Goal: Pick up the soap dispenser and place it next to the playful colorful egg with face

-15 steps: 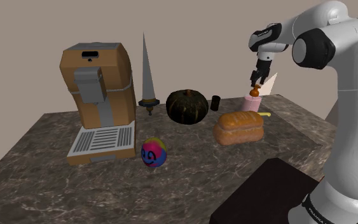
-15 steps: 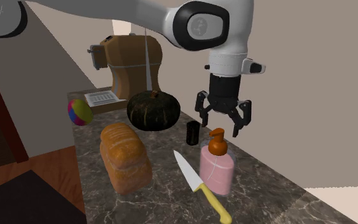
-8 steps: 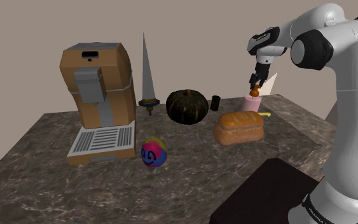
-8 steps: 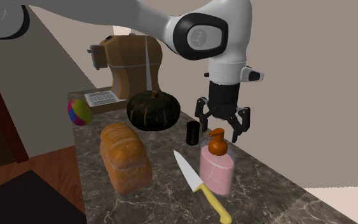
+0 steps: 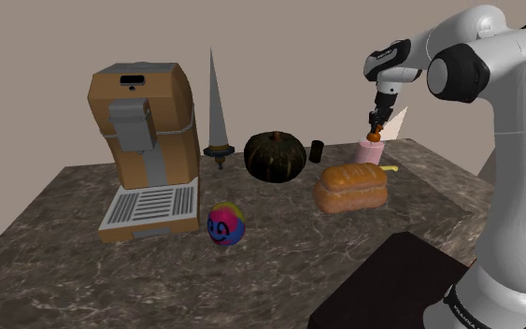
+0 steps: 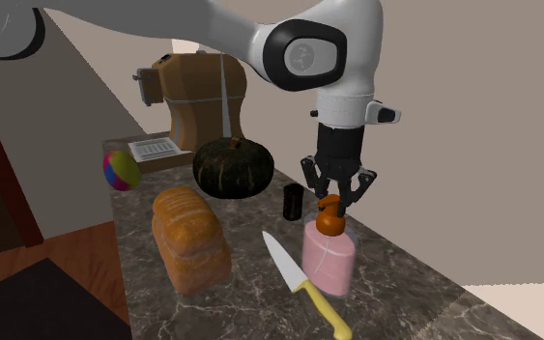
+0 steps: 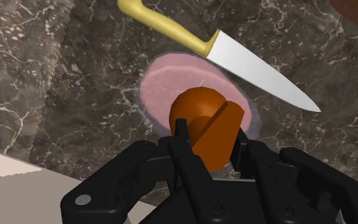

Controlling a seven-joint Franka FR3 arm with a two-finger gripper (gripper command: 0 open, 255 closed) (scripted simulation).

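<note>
Soap dispenser (image 6: 328, 259): pink body, orange pump, upright on counter (image 6: 250, 309), just beside yellow-handled knife (image 6: 294, 270), near bread loaf (image 6: 190, 237). Jaws: clamped on its pump. Colourful egg (image 5: 225, 225): well apart from it, beside coffee machine (image 5: 146, 140).

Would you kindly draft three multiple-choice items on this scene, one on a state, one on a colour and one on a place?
1. The gripper is: A. shut on the soap dispenser's pump head; B. wide open; C. shut on nothing.
2. The dispenser's body is: A. blue; B. pink; C. green.
3. The yellow-handled knife is: A. standing on its tip; B. in the gripper; C. flat on the counter beside the dispenser.
Key: 1 A, the wrist view shows both fingers clasping the orange pump head. 2 B, the body under the pump is pink. 3 C, the blade lies flat on the counter next to the pink body.
</note>
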